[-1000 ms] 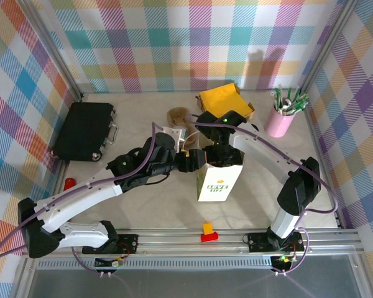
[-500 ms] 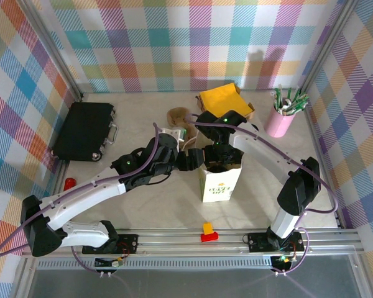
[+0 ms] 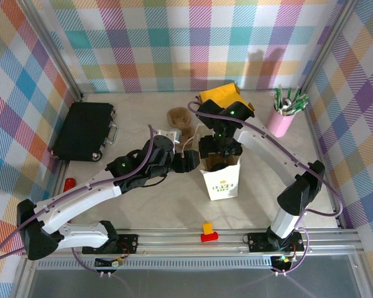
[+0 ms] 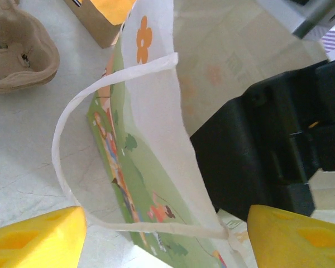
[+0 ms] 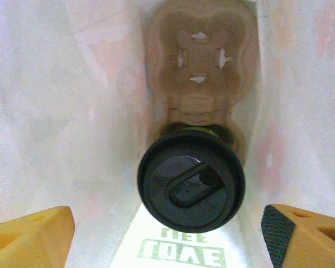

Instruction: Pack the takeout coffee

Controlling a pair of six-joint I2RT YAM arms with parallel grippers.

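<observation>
Since a second ago the right gripper (image 5: 167,234) has been raised, fingers spread wide and empty, the takeout coffee (image 5: 191,187) left seated in the carrier (image 5: 201,56) inside the now upright white bag (image 3: 222,183), its left rim straddled by the wide-spread left gripper (image 4: 166,234); packing is judged nearly done.

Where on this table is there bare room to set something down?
Bare: the far patch between the black case and the brown carrier, and the near strip between the white bag and the red block. Crowded: the centre, around the bag, carrier and yellow box.
</observation>
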